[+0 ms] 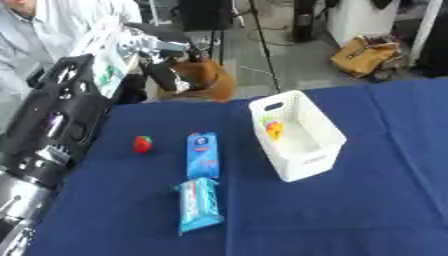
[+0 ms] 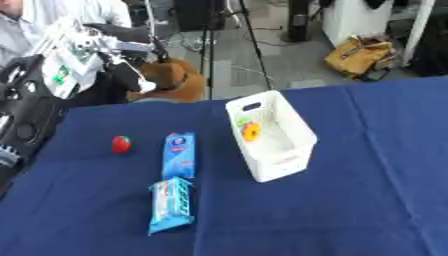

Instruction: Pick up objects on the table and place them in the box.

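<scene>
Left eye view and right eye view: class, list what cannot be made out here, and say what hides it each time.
- Left hand: raised at the table's far edge holding a brown soft thing; blur hides how its fingers sit.
- Right hand: in neither view.
- White plastic basket: its near wall hides part of the floor; only a yellow-orange thing shows, too blurred to identify.
- Blue upright carton and blue wrapped pack: print too blurred to read.
- Small red thing: too small to name.
</scene>
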